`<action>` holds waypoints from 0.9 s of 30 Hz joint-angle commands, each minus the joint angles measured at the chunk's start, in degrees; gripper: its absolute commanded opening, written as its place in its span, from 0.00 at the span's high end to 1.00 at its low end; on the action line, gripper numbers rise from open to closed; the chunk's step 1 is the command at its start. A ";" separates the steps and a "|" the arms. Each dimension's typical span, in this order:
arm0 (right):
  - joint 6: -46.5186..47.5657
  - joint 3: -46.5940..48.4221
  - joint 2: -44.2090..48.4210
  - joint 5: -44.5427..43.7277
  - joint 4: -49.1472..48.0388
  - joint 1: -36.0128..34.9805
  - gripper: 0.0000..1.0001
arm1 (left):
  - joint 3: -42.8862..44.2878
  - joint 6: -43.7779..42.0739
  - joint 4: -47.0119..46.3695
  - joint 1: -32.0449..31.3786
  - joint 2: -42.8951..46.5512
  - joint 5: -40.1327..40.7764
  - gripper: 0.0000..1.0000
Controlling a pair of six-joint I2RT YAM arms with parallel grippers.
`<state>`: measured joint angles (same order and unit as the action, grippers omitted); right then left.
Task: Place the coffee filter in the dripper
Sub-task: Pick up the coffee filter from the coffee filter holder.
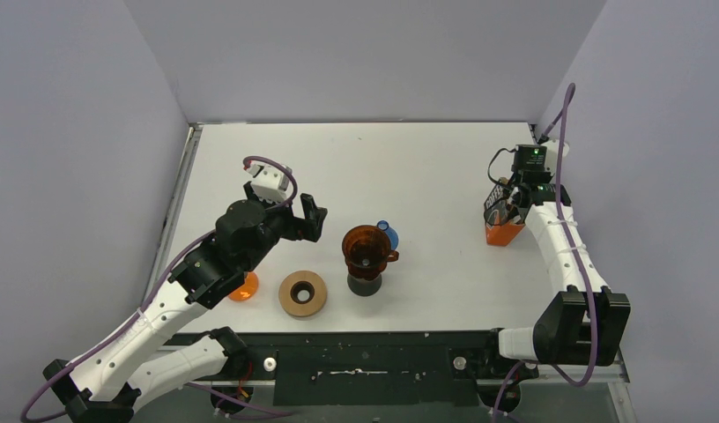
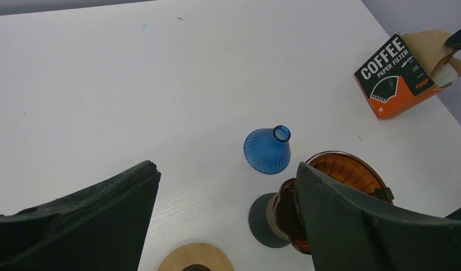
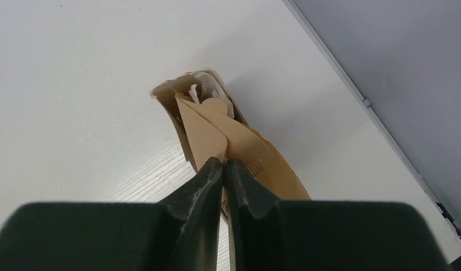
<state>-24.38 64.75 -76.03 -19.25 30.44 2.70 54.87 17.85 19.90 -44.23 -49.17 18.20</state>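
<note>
Right now my right gripper (image 3: 224,164) is clamped on a tan, creased coffee filter (image 3: 239,141) at its orange carton (image 2: 393,76); left gripper (image 2: 225,180) gapes near the ribbed amber dripper (image 2: 347,170).

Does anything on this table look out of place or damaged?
The blue ribbed cone stands upside down, narrow opening up, beside the amber dripper. The orange filter box is open, with brown paper filters sticking out.

Tan coffee filter (image 3: 203,130): protrudes from orange box (image 2: 395,76) at right table (image 1: 409,167) edge. Amber dripper (image 1: 366,248): upright on dark stand (image 1: 365,285), table centre.
</note>
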 commanded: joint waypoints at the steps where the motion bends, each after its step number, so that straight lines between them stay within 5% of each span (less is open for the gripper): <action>1: -0.49 0.83 0.21 -0.21 -2.22 0.47 0.94 | 0.21 0.13 -2.56 -0.29 1.10 0.61 0.11; 3: -0.49 0.78 0.46 0.13 -2.51 0.46 1.00 | 0.19 0.09 -2.56 -0.30 1.18 0.61 0.11; 27: -0.41 6.96 6.77 6.02 -1.34 0.31 1.00 | 0.27 -0.07 -2.26 -0.25 1.06 1.32 0.11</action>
<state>-24.71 67.72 -71.94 -14.44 30.20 2.70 54.87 17.85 19.90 -44.23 -48.82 18.83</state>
